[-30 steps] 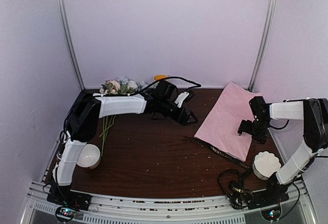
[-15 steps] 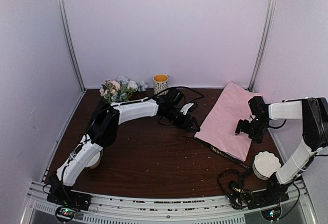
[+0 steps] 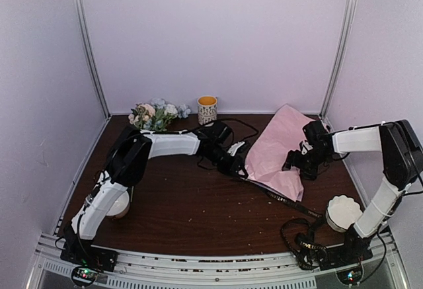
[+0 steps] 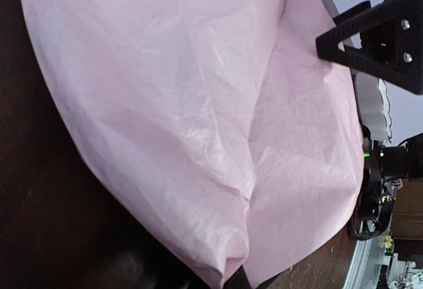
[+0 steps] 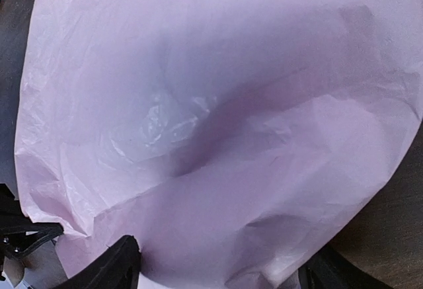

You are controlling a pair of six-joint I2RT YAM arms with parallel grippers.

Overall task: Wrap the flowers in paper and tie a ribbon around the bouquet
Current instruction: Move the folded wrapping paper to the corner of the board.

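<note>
Since the earlier frame the left arm has come down and closed its gripper at the sheet's left edge, and the right arm has come leftward; the paper [image 3: 281, 143], flat on the right side before, now stands humped and drawn toward the middle.

Paper: pink face up, right of centre, its left portion raised in a crumpled bulge; its near edge lies over a stretch of the ribbon [image 3: 291, 203], whose remainder sits coiled at the near right by the arm base.

Left gripper [image 3: 239, 165]: closed, and the wrist view shows the sheet's edge gathering to a point at its fingers, so it is judged to be pinching the paper.

Right gripper [image 3: 294, 168]: fingers spread wide in its wrist view with the sheet lying between them; nothing clamped.

Flowers [image 3: 155, 114]: at the far left against the back wall, well apart from the paper, beside a patterned cup [image 3: 207, 109]; not yet on the sheet.

Hazards, as judged: the sheet is thin, and a pull from the left against a right-side clamp could tear it; a pinch on so little edge may slip; creasing from the hump may spoil the wrap; the ribbon beneath the near edge could be dragged along or pushed off the table.
</note>
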